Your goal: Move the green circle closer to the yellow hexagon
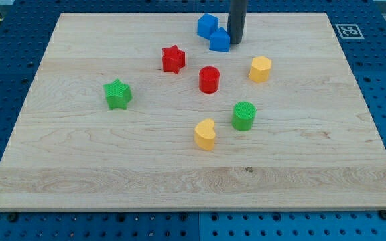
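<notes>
Two blocks matter: green circle (244, 115) sits below yellow hexagon (260, 69).
My tip (236, 42), a bare rod gripping nothing, touches a blue block (220, 41).

Green ribbed circle (244, 115), yellow hexagon (260, 69), pale wood-grain board (79, 161), dark rod (237, 17)

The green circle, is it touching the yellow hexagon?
No, the green circle sits apart from the yellow hexagon, bare wood between them.
</notes>
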`<state>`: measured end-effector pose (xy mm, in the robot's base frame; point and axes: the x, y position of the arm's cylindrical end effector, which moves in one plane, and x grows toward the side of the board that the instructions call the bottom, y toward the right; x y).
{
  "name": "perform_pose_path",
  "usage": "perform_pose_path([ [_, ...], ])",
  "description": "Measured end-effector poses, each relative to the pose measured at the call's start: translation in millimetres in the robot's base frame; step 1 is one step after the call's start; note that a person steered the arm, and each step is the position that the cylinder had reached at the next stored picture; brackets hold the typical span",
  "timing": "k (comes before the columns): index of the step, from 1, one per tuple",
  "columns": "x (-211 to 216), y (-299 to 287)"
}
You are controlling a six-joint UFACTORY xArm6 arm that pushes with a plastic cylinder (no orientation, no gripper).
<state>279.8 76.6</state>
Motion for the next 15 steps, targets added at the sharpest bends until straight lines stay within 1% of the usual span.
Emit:
perform_pose_path([
  [1,28.1,2.4],
  [2,83.5,5.0],
  [3,116.3,20.6],
  [4,138.3,42.9],
  [5,185.3,59.1],
  [6,223.2,68.3],
  [7,239.2,35.8],
  [8,239.3,-7.4],
  [10,239.7,-6.6],
  [12,239.7,24.8],
  [15,240.7,12.2],
])
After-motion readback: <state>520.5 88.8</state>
